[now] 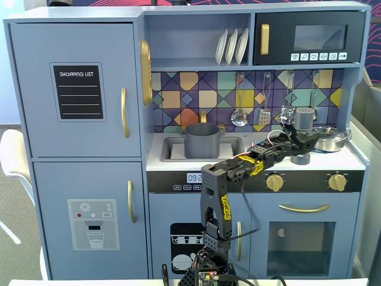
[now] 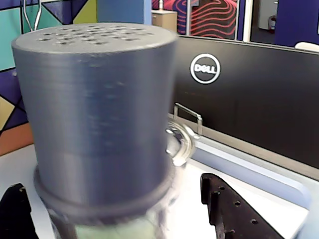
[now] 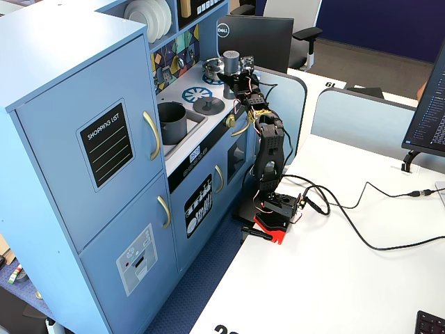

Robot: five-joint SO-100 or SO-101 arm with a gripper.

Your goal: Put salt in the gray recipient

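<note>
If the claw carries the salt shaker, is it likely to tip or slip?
The salt shaker is tall and slim, so it probably tips easily when set down. Its sides look smooth, so it may slip. It seems rigid, likely plastic.

Toy kitchen set in an open office, seen from my remote station.

I see a pale blue play kitchen (image 1: 77, 89) with gold handles, a shopping-list panel (image 1: 78, 92), colourful tiled backsplash (image 1: 196, 95) and white plates (image 1: 232, 46) on a shelf. It stands against a white worktop (image 3: 334, 278). Behind: a Dell monitor (image 3: 254, 38), office chair (image 3: 306, 35), blue dividers (image 3: 361, 118), blue carpet (image 3: 188, 292). Lighting is bright and even.
</note>
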